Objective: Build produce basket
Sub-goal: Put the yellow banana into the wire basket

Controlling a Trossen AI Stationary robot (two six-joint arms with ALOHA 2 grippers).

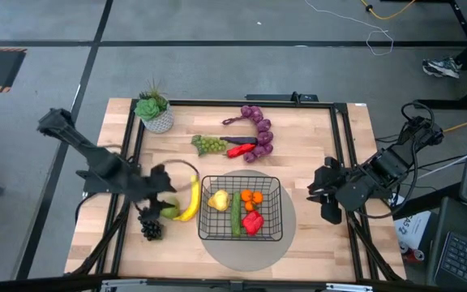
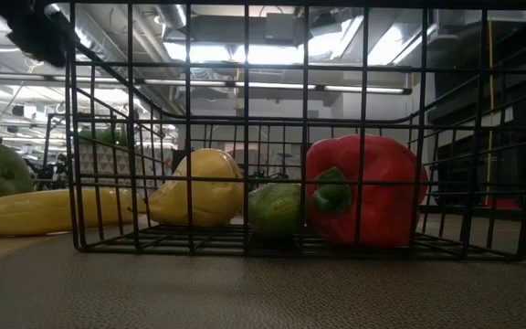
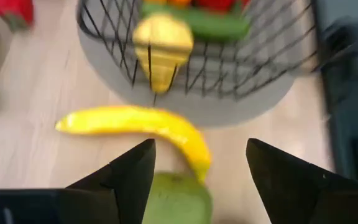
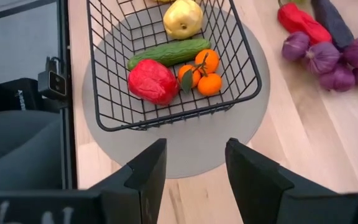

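So the basket (image 1: pixel 240 207) sits on a round grey mat (image 1: pixel 242 247) near the front of the worktop (image 1: pixel 314 146), and it's already got a yellow pear (image 1: pixel 218 199), a cucumber (image 1: pixel 235 219), orange pieces (image 1: pixel 252 197) and a red pepper (image 1: pixel 252 221) in it. The left gripper (image 3: pixel 194 177) hangs right over the green pear (image 3: pixel 176 199) with its fingers spread wide, nothing in them. That pear lies just outside the basket's left side, touching the end of the banana (image 1: pixel 190 201), with a dark grape bunch (image 1: pixel 151 227) close by.

These look like hollow plastic toys, so probably very light, stiff and a bit slick. The pear is rounded, so the best bet is likely across its fat belly, with the fingers going low enough that it can't squirt out. Since the banana is right up against it, a sloppy close could nudge it or pinch both.

The right gripper (image 4: pixel 194 168) waits off at the right side of the worktop, aimed at the basket, fingers partly apart and empty. Purple onions (image 1: pixel 262 130), green grapes (image 1: pixel 209 145) and another red pepper (image 1: pixel 240 150) are still out near the back.
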